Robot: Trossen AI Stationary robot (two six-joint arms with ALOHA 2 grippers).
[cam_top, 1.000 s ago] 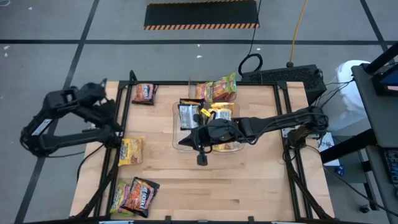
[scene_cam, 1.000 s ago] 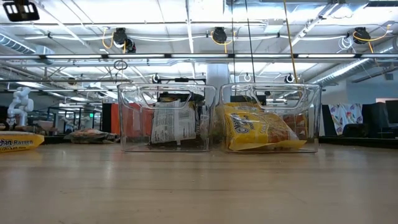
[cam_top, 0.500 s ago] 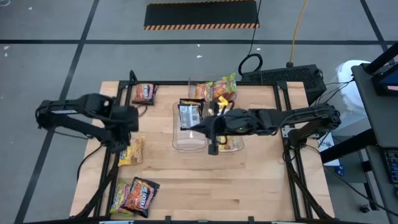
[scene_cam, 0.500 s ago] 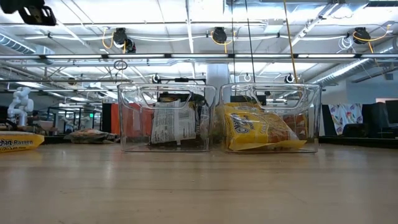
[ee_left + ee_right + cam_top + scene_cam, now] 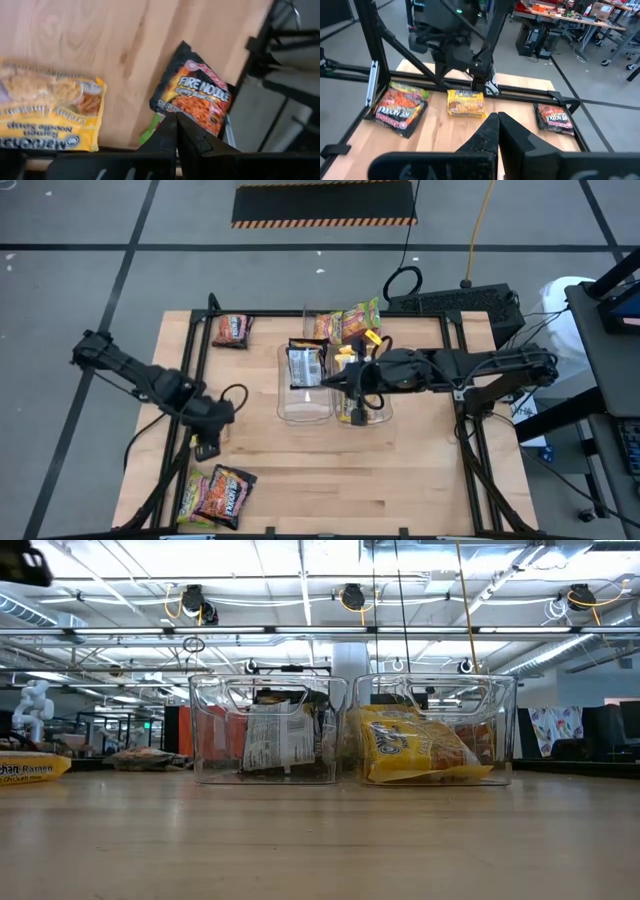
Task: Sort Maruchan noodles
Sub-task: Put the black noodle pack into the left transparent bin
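Near edge of tabletop (image 5: 330,490): fire-noodle packet (image 5: 226,492) at left corner. Left gripper (image 5: 207,444) hovered over yellow packet (image 5: 47,117), fingers clenched, empty. Mid-table: two bins (image 5: 305,402) holding packets (pale back in one, yellow in other). Right gripper (image 5: 352,414) above them, fingers clenched. Farther back: one loose packet, others in a third bin.

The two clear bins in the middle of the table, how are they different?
The left bin holds packets standing on edge, one showing a pale printed back; the right bin holds a yellow packet lying slanted. From above, the right arm reaches over the right bin, while the left bin sits uncovered. Both are clear, alike in shape, side by side.
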